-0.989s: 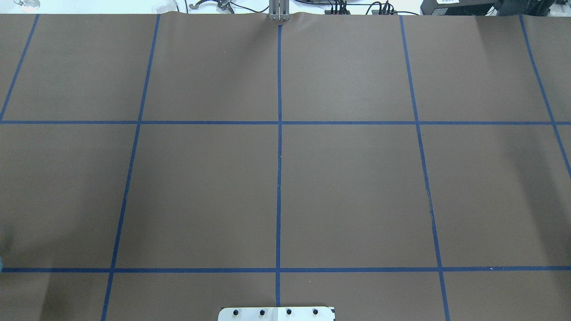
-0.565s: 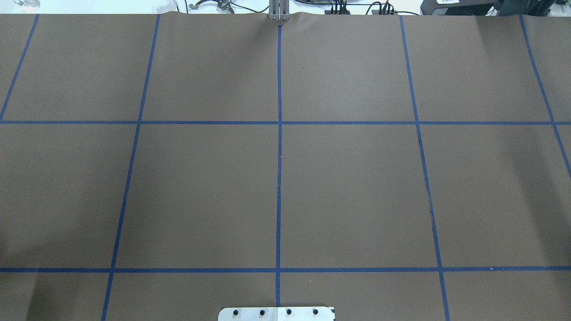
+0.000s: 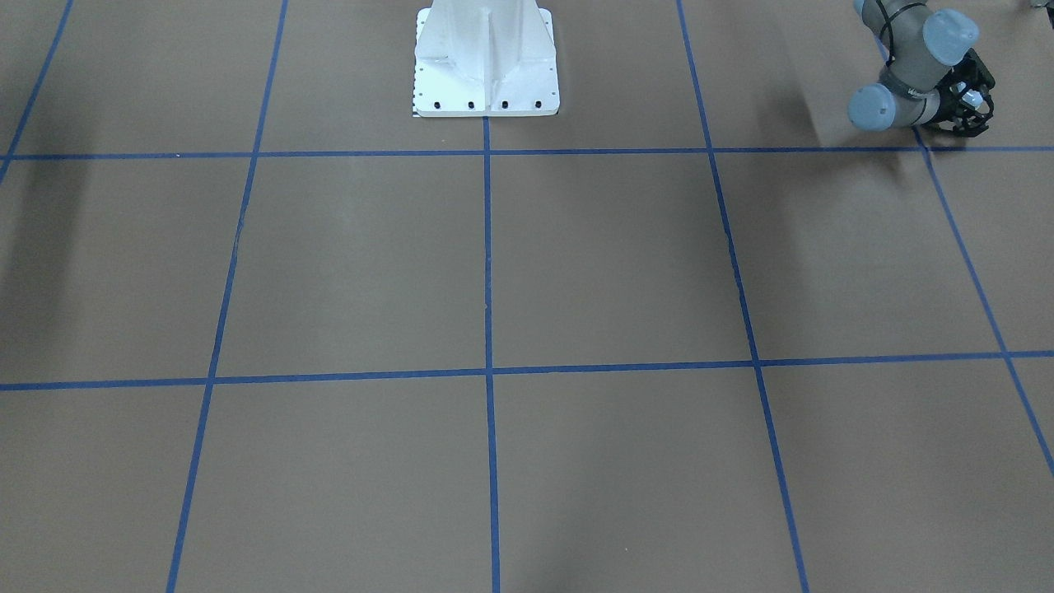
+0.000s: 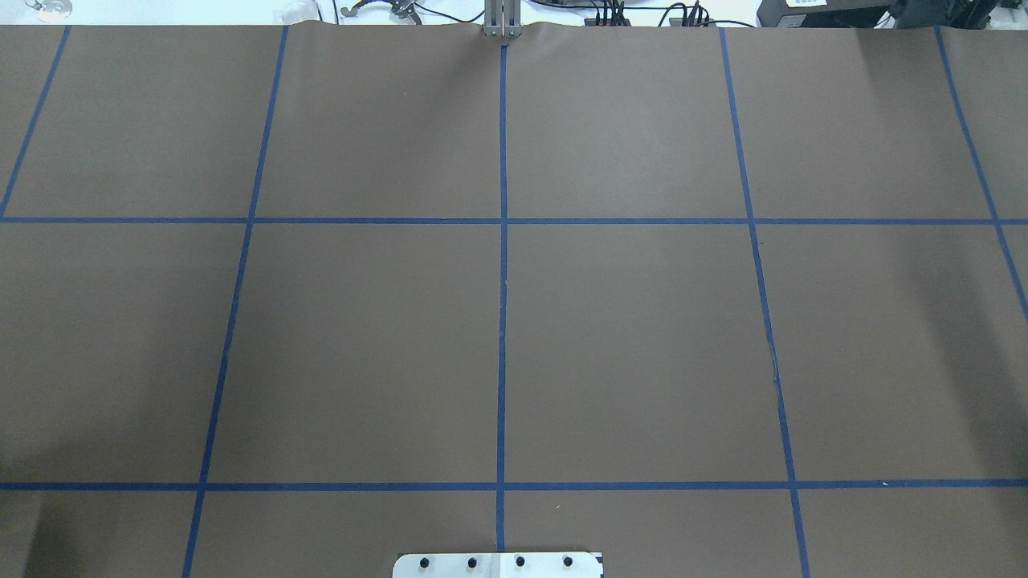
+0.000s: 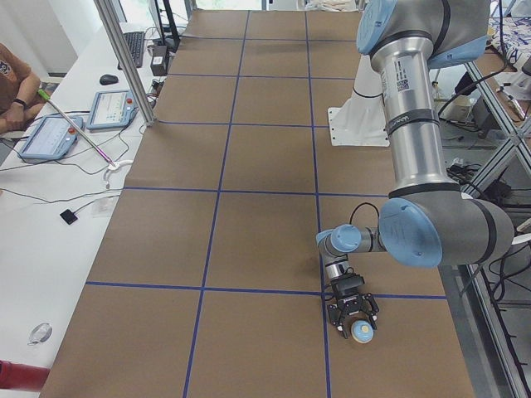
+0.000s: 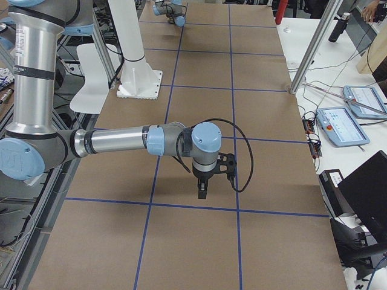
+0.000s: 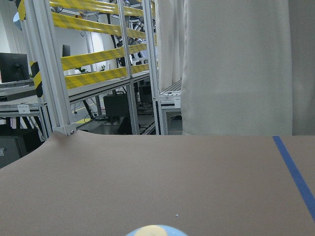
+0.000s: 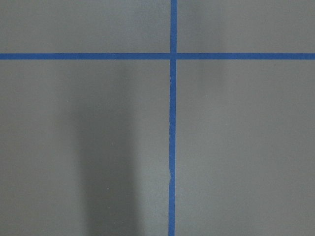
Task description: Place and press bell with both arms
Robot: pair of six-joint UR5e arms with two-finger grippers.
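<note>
Found the bell (image 5: 362,332) near the left end of the table (image 5: 249,157), on the robot's side, just past a tape line (image 5: 249,289) toward that end. Had it between the fingers of the left gripper (image 5: 355,322): fingers wide open, not closed against its blue sides, cream button up. Could not tell whether its base touched the paper or hung just above. Saw only its top, a blue and cream crescent, at the bottom edge of the left wrist view, with brown paper and a yellow-striped frame (image 7: 98,49) beyond. Had the left arm (image 5: 415,149) folded low, forearm level over the table. Hung the right gripper (image 6: 202,193) pointing down over the table's right part, close to a tape line, well apart from the bell. Had its fingers wide open. Looked straight down on a tape crossing from the right wrist. Had the pedestal (image 3: 484,66) bolted at the robot-side edge, midway along.
</note>
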